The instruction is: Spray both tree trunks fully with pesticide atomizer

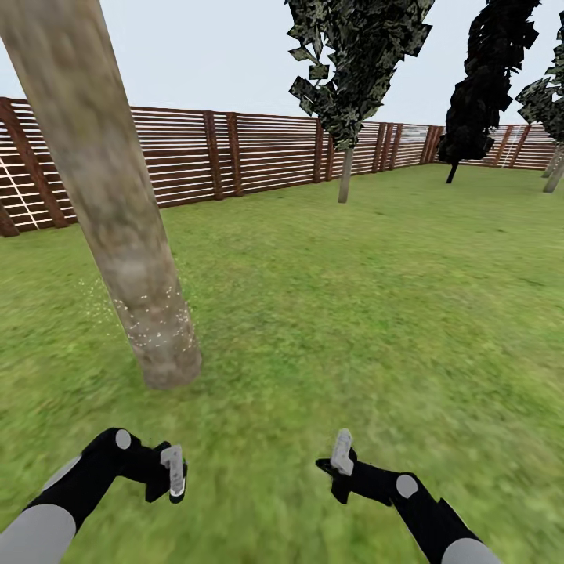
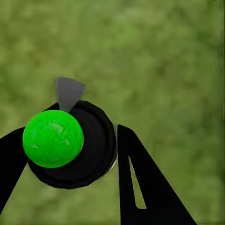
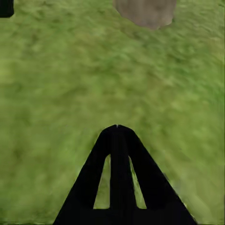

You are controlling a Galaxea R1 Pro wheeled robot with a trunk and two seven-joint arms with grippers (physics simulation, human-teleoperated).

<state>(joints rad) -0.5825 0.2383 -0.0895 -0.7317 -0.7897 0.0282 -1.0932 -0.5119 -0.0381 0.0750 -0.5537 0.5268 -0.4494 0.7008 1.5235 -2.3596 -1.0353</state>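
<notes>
My left claw [image 2: 77, 154] is clamped on the pesticide atomizer [image 2: 70, 145]: in my left wrist view its two black fingers [image 2: 145, 187] press against either side of the round black body, which carries a bright green ball on top and a small grey nozzle pointing away over the grass. From my head I see the same claw [image 1: 174, 472] low at my left, hanging over the lawn [image 1: 376, 313] with a pale grey piece showing at its tip. No label or writing is readable on the atomizer.

My right claw [image 3: 117, 127] is pressed together, its fingers meeting in a single point with nothing between them; from my head it [image 1: 341, 453] sits low at my right, over bare grass.

The near tree trunk [image 1: 117, 211] rises just ahead of my left arm, thick, mottled grey-tan and leaning in my view, with fine pale specks scattered over its lower part. Its base [image 3: 144, 11] also appears in my right wrist view. A brown slatted fence [image 1: 258, 157] rings the garden, with dark-leaved trees [image 1: 352, 70] standing before it.
</notes>
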